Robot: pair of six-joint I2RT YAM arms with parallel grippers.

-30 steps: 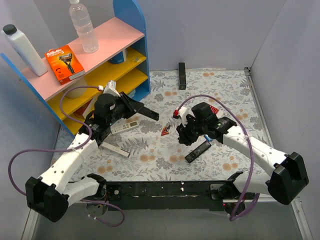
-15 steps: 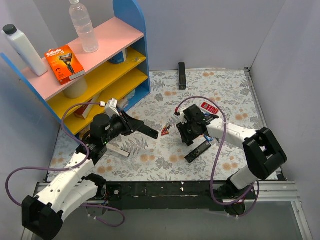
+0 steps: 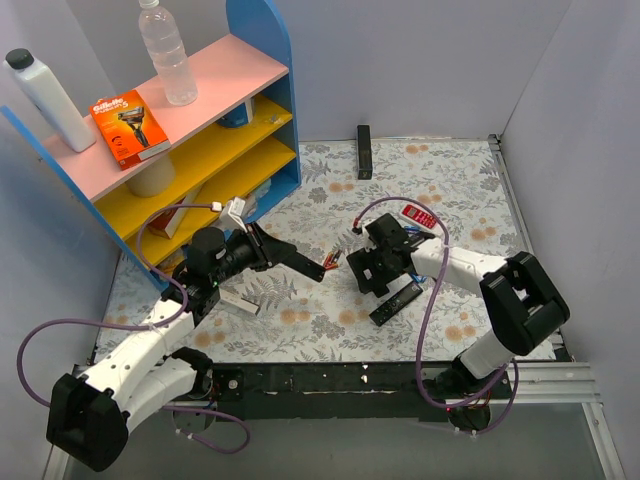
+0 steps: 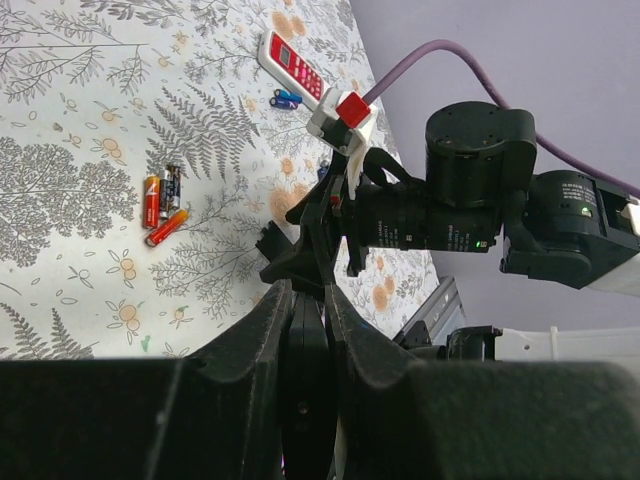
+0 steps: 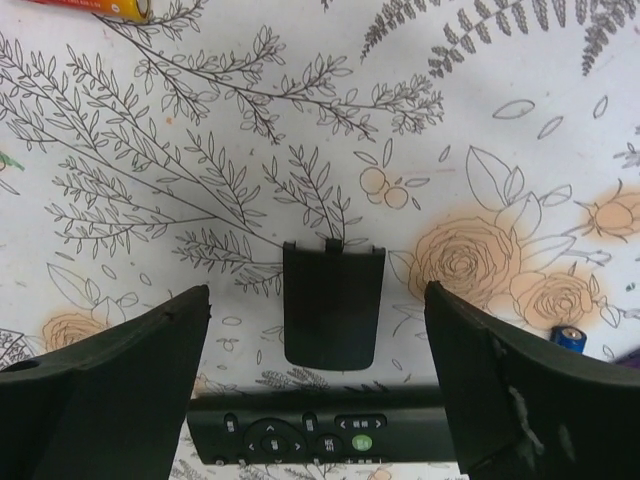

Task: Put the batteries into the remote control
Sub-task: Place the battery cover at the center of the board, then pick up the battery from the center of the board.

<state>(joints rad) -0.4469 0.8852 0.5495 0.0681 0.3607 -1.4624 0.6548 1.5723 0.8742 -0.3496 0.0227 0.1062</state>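
Remote control is noted flat on the floral mat, right of centre and just near-side of the right gripper. Its long axis is seen running diagonally, near-left to far-right. In the right wrist view it is seen button face up with one green button lit; the right end is cut off there by the right finger, so which end leads cannot be told. The right gripper is held spread wide with nothing gripped. A small black battery cover is seen loose on the mat between its fingers, apart from the remote. The left gripper is closed tight above the mat; whether the dark sliver between its fingers is a held item cannot be made out. Batteries are recorded as a blue pair beside a red-and-white remote. One more blue cell is half hidden behind the right finger. Red and orange cells are clustered mid-mat. "Gillette" is read on an orange box on the pink shelf top. No other writing is legible.
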